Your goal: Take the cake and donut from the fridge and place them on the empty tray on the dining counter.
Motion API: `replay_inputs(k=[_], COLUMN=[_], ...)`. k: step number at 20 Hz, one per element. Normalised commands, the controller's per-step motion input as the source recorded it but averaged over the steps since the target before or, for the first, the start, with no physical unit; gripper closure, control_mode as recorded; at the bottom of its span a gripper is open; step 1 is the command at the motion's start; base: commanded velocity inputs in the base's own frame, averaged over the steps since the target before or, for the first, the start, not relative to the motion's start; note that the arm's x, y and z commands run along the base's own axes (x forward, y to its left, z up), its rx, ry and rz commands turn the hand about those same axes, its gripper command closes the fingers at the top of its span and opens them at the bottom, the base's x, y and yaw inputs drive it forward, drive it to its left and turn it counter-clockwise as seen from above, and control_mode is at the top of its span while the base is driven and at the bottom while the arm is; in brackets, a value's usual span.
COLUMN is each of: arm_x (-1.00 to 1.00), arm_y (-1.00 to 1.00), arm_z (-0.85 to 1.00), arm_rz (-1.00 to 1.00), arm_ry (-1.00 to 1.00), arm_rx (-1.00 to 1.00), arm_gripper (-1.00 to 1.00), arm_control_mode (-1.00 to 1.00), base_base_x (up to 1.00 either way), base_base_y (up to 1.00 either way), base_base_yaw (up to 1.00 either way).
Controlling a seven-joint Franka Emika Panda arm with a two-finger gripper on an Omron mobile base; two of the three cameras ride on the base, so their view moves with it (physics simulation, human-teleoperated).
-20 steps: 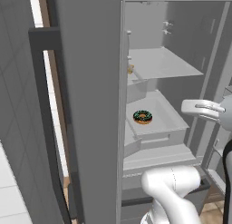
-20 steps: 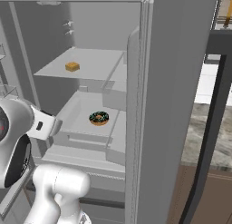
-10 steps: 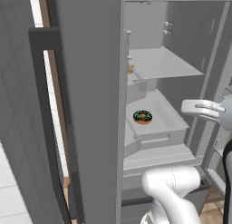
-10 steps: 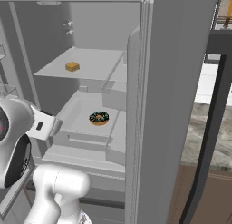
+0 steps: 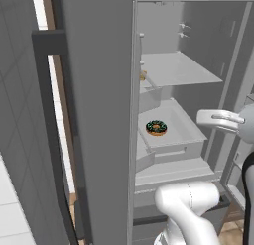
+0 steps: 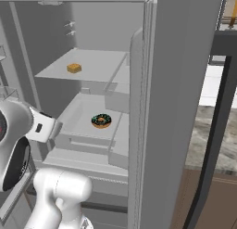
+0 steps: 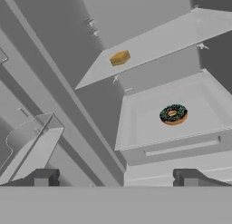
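The fridge [image 5: 99,115] stands with its doors open. The cake [image 6: 73,68], a small yellow-orange chunk, lies on the upper pale shelf; it shows too in the hand view [image 7: 120,58]. Below it the chocolate-glazed donut [image 5: 156,128] [image 6: 101,121] [image 7: 173,114] rests in a shallow grey drawer [image 7: 136,128]. My gripper [image 7: 117,177] is open and holds nothing. It hovers in front of the fridge, below and short of both items, left of the donut in the hand view. The tray is out of view.
The left door [image 5: 64,140] with its dark handle and the right door [image 6: 180,84] flank the opening. Past the right door runs a strip of grey marbled counter [image 6: 215,135] over a brown base. Door bins [image 7: 36,141] sit to the hand's left.
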Motion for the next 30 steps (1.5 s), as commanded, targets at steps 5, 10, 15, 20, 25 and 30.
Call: replay_inputs(k=[5,10,15,20,25,30], arm_x=[0.0,0.0,-0.07,0.0,0.07,0.17], arm_y=[0.1,0.0,0.0,-0.01,-0.12,-0.16], arm_z=[0.0,0.05,0.1,0.27,0.38,0.21], arm_rz=[0.0,0.0,0.0,0.0,0.0,0.0], arm_ry=[0.04,0.03,0.0,0.0,0.0,0.0], arm_rx=[-0.06,-0.05,-0.16,-0.25,-0.17,-0.14], arm_gripper=[-1.0,-1.0,-1.0,-1.0,-1.0,-1.0], arm_control_mode=[-1.0,-1.0,-1.0,-1.0,-1.0,-1.0], base_base_x=[0.0,0.0,0.0,0.0,0.0,0.0], base_base_y=[0.0,0.0,0.0,0.0,0.0,0.0], base_base_yaw=[0.0,0.0,0.0,0.0,0.0,0.0])
